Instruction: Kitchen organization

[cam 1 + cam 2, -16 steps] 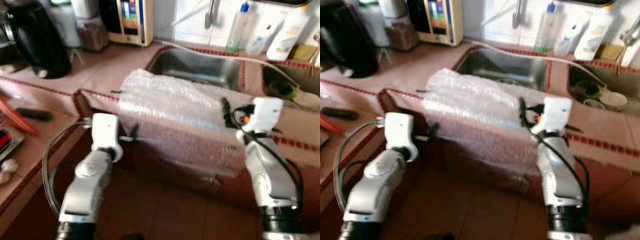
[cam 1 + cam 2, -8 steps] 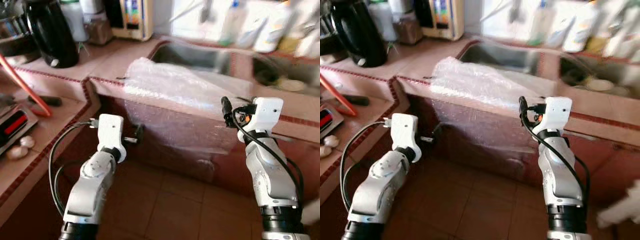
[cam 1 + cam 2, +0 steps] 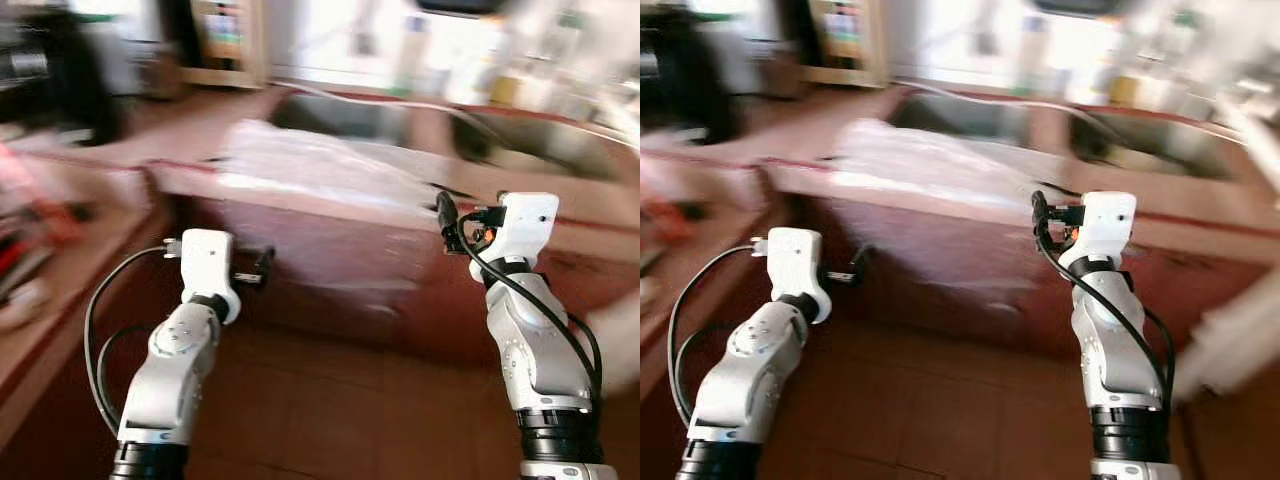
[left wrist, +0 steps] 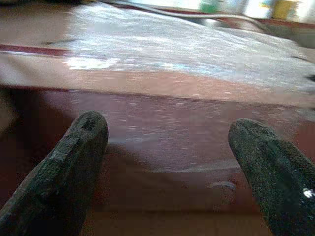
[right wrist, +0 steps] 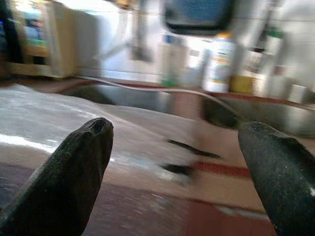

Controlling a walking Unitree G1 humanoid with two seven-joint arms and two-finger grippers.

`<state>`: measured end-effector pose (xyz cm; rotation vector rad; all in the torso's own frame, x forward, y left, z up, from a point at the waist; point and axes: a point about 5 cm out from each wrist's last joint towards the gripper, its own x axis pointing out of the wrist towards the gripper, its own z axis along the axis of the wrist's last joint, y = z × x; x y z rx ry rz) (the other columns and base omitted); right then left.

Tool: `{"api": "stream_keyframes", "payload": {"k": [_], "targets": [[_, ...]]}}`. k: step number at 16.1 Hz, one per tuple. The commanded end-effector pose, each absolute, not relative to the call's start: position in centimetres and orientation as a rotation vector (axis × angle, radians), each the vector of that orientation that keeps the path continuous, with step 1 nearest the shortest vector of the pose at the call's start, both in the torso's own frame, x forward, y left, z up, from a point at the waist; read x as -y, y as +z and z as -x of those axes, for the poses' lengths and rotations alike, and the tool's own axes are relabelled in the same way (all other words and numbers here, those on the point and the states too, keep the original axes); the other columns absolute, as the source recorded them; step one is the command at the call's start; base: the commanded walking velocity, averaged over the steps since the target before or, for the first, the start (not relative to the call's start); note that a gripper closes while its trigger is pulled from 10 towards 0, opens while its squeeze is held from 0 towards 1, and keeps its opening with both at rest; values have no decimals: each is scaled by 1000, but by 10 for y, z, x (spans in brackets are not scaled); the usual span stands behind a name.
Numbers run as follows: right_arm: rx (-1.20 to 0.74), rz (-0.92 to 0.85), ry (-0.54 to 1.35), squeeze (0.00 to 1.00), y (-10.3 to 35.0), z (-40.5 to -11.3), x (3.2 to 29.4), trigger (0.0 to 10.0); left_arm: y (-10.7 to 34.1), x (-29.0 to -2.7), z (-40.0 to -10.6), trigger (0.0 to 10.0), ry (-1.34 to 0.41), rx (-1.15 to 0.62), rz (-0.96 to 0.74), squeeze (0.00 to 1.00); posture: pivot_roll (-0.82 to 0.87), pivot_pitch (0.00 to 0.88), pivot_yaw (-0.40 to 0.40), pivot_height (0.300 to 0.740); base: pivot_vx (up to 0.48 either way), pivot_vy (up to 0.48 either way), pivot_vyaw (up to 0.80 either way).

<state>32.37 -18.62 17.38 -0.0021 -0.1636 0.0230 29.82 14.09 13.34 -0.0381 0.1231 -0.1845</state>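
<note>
While the head views are smeared by blur, the bubble wrap sheet [image 3: 320, 170] can still be made out in the upper middle of the frame, lying over the front edge of the reddish tiled worktop [image 3: 150, 150] and reaching back to the rim of the steel sink [image 3: 350, 115]. Left claw [image 4: 167, 162] hangs in front of the worktop's face, its two black fingers [image 4: 64, 167] spread wide with nothing between them. Right claw [image 5: 182, 172] sits at worktop height, right of centre, its fingers [image 5: 69, 167] likewise apart and empty. Bottles [image 5: 219, 61] and a cream appliance [image 5: 37, 39] stand along the back wall, but their labels are too blurred to read.
</note>
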Motion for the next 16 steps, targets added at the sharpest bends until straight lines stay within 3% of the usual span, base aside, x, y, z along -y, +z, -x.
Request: {"api": "stream_keyframes", "payload": {"k": [1, 16], "targets": [[157, 5, 8, 0, 174, -325, 189, 10000, 138, -138, -301, 10000, -198, -107, 47, 0, -44, 38, -16, 740, 0, 0, -800], [130, 12, 13, 0, 167, -322, 186, 10000, 131, -132, -304, 10000, -240, -146, 56, 0, -54, 46, -12, 740, 0, 0, -799]]}}
